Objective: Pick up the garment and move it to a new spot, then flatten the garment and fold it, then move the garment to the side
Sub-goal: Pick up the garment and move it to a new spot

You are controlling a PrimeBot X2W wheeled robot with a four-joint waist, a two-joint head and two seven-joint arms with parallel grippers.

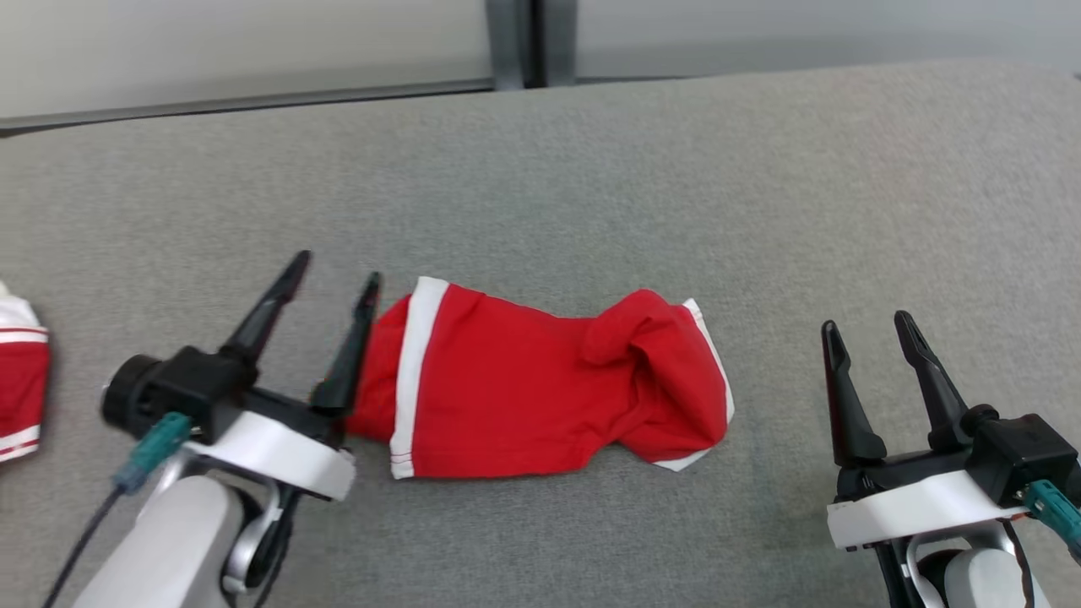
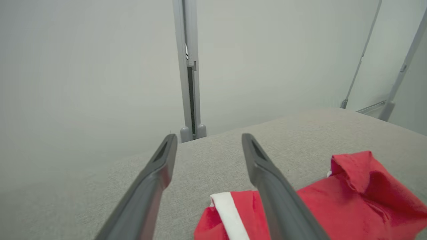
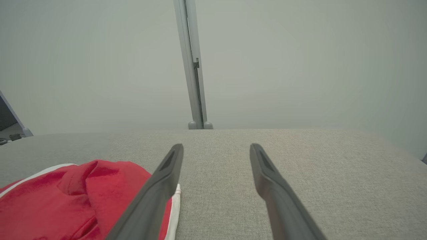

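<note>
At the left edge of the grey fabric surface (image 1: 591, 169) we saw a second red-and-white cloth (image 1: 19, 380), partly cut off by the view and well apart from the job. Next came our left gripper (image 1: 336, 268), its two fingers spread wide with nothing between them. The inner finger stood just beside the left end of the garment (image 1: 524, 388), and we could not tell whether it touched the cloth. The garment, red with white bands, lay about the middle of the surface, well short of the far edge. Its left end was fairly flat under a white band, and its right end was humped into a raised fold. Our right gripper (image 1: 867, 323) hovered farther to the right, fingers likewise apart and empty, clear of the cloth.

We judged flattening to be the step in hand. To do it well, we reckoned each gripper should take an end low against the surface: the left on the white band, the right on the trimmed hem past the hump — catching a single layer where possible. Then a slow, even pull outward toward the left and right edges, so the hump would roll out rather than drag the whole piece sideways
</note>
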